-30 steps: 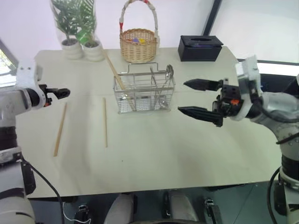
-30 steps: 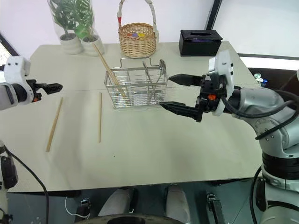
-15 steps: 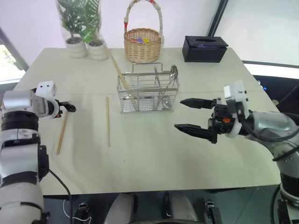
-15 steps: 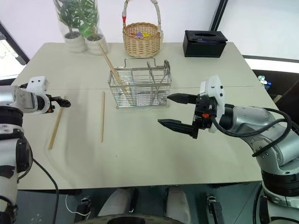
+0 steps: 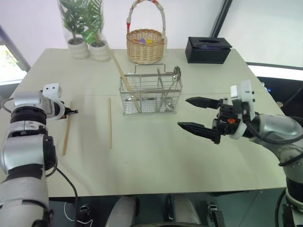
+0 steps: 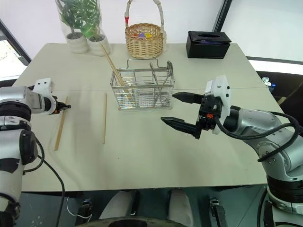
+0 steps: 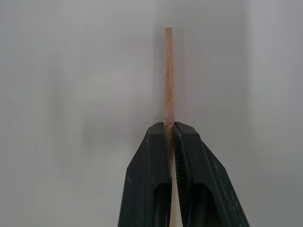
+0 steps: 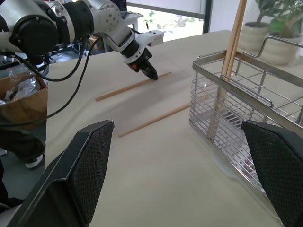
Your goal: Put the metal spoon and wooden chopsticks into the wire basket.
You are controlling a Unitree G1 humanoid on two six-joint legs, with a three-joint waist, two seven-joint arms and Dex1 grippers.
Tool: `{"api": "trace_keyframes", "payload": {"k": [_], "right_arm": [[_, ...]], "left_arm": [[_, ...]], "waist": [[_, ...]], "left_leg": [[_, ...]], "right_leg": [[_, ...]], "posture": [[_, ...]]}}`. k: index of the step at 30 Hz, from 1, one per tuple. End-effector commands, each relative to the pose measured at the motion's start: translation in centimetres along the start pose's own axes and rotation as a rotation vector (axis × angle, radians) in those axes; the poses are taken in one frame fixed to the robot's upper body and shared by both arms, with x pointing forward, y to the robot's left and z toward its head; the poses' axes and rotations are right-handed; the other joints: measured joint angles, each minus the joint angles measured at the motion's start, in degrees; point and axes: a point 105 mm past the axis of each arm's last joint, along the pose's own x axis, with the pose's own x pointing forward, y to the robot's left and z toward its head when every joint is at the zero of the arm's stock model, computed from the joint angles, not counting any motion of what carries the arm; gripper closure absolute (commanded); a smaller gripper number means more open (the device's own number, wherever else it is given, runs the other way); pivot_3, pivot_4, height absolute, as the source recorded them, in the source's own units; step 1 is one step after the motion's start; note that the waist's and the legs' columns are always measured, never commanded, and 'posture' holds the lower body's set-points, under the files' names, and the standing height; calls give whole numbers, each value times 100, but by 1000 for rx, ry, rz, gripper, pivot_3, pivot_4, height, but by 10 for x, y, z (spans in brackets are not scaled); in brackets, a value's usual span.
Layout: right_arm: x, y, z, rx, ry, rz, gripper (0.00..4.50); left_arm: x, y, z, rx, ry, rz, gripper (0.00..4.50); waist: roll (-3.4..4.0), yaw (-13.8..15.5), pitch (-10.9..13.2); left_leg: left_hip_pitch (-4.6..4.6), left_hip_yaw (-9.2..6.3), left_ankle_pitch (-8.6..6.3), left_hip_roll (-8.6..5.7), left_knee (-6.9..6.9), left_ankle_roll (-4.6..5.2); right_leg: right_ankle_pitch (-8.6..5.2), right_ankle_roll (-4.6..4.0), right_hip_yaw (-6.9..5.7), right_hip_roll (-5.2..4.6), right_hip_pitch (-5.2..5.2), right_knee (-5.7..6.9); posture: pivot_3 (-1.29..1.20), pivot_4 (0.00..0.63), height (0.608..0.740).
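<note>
The left claw [image 7: 169,130] is pinching one thin light-brown wooden chopstick [image 5: 66,135] near its far end, probably to lift it from the pale tabletop [image 5: 156,156] toward the silver wire basket [image 5: 150,92]. The right claw [image 5: 195,114] waits spread.

1. Wire basket [image 5: 149,94]: bright silver metal, thin glossy wire grid.
2. Wooden chopsticks [image 5: 109,123]: pale bare wood, matt, smooth.
3. Metal spoon [image 5: 175,74]: polished, shiny steel.
4. Table [image 5: 156,151]: cream top, smooth, matt.
5. Wicker basket [image 5: 145,45] at 12 o'clock: woven, rough.
6. Black box [image 5: 208,49]: matt black.
7. Left gripper [image 7: 169,130] fingers: black plastic, ridged pads.
</note>
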Motion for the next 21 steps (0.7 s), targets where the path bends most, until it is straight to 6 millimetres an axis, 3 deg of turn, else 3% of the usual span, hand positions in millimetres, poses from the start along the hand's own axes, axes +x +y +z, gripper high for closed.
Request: {"api": "trace_keyframes", "payload": {"k": [1, 7, 10, 13, 17, 21], "right_arm": [[-4, 1, 10, -40, -31, -7, 0], [-5, -2, 7, -34, -31, -14, 0], [-2, -2, 6, -25, -29, -12, 0], [-1, -1, 6, -25, -26, -6, 0], [-2, -2, 7, -21, -25, -10, 0], [-2, -2, 6, -18, -22, -25, 0]], "left_arm": [[-3, 0, 8, -25, -31, 3, 4466], [-12, -20, 41, 13, -175, -42, 4466], [-65, -40, 125, 96, -647, -39, 4466], [-123, -60, 167, 41, -987, -147, 4466], [-191, -86, 189, -124, -1277, -406, 4466], [-214, -107, 189, -211, -1314, -604, 4466]], "waist": [[0, -3, 0], [-3, 6, -1], [-30, 17, 12], [-52, 4, 6], [-25, -9, -9], [-9, -12, -16]], "left_leg": [[1, 0, 0, 0, 0, 0], [1, -1, 0, 1, 1, 0], [-7, -6, 1, 1, 5, -2], [-42, -14, 8, 4, 8, -15], [-51, 4, 23, 0, 10, -41], [-44, 11, 16, -1, 11, -28]], "right_leg": [[0, 0, 0, 0, 0, 0], [1, 1, 0, 1, 1, 2], [2, 3, -4, 0, 0, -1], [6, -1, -4, -1, -30, -3], [11, 2, -5, -14, -35, -10], [12, 6, -5, -12, -32, -11]], "posture": [[0, 150, 663], [0, 150, 663], [0, 150, 663], [0, 150, 663], [0, 150, 663], [0, 150, 663]]}}
